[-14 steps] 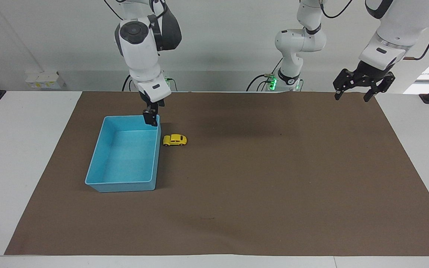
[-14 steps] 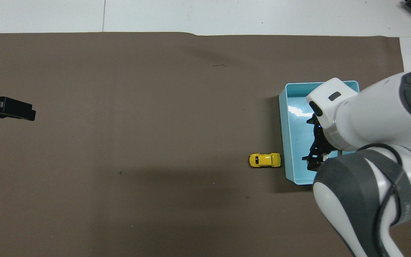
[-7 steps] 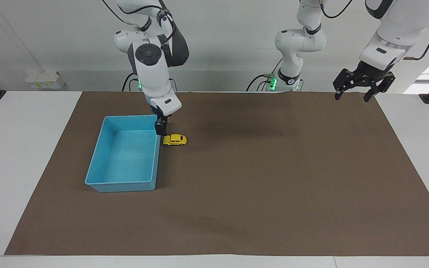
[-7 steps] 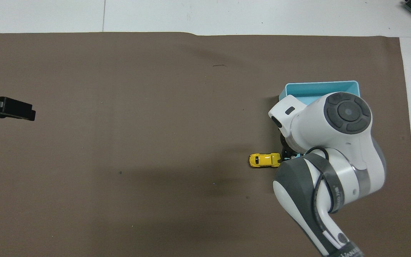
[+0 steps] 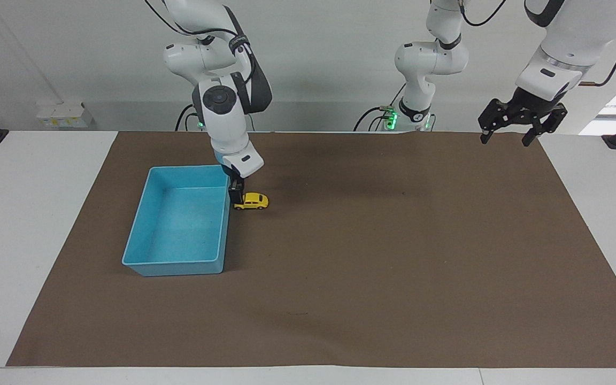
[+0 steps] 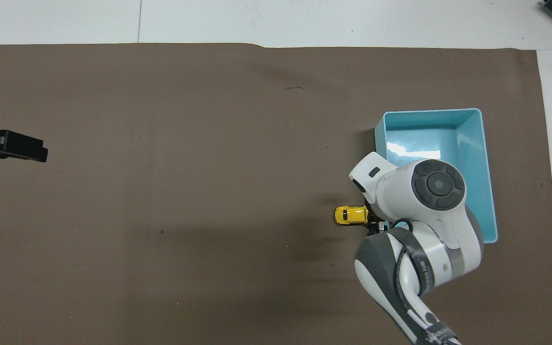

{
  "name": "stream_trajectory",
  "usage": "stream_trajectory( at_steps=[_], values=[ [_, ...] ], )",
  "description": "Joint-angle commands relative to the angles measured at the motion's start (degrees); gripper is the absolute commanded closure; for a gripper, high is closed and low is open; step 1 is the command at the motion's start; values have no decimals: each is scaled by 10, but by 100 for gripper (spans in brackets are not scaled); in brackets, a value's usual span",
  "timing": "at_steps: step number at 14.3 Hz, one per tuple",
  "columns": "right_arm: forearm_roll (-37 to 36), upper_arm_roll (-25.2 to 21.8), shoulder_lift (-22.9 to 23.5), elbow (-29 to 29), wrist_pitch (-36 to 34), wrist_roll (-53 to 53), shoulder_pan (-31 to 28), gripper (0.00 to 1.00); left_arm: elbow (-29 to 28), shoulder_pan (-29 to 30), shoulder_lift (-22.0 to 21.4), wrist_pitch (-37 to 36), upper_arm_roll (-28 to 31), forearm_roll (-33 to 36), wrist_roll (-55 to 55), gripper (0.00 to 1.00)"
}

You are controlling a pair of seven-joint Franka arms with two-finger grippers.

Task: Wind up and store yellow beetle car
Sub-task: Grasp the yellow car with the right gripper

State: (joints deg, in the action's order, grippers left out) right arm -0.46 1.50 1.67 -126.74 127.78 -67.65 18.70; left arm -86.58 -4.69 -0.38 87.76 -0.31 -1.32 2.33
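Right tool (image 5: 237, 197) moved off the blue tray (image 5: 142, 229) down to the yellow beetle car's (image 5: 253, 201) tray-side end, fingers spread, car on the worktop mat beside the tray. Risk: off-centre closing skids the car. Left tool (image 5: 519, 125) waits, spread

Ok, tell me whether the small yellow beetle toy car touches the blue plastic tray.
Apart. In the facing view a strip of brown mat shows between the small yellow beetle toy car and the blue plastic tray; the right gripper hangs there.
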Motion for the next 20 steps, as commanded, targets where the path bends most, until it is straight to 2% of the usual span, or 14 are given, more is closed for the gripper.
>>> stream_trajectory(
  at_steps=[1,5,7,9,11,12,14,15,20],
  values=[
    [-8,-1,-6,-43,56,-4,8,0,-7,7,-9,-7,-4,-2,-5,0],
    [-11,-2,29,-48,85,-4,17,0,-6,7,-9,-7,-4,-2,-5,0],
    [-26,-2,41,-48,99,-5,17,14,-7,7,-9,-7,-4,-2,-4,0],
    [-29,-2,40,-48,97,-8,17,22,-6,7,-9,-7,-4,-2,-5,0],
    [-37,-2,41,-49,94,-10,14,47,-7,7,-9,-7,-4,-2,-4,0],
    [-37,-2,41,-49,93,-10,13,52,-6,7,-9,-7,-4,-2,-4,0],
    [-38,-2,41,-49,92,-7,11,86,-6,7,-9,-7,-4,-2,-5,0],
    [-38,-2,41,-49,91,-7,10,100,-7,7,-9,-7,-4,-2,-4,0],
    [-38,-2,51,-35,89,-4,12,100,-7,7,-9,-7,-4,-2,-4,0]
  ],
)
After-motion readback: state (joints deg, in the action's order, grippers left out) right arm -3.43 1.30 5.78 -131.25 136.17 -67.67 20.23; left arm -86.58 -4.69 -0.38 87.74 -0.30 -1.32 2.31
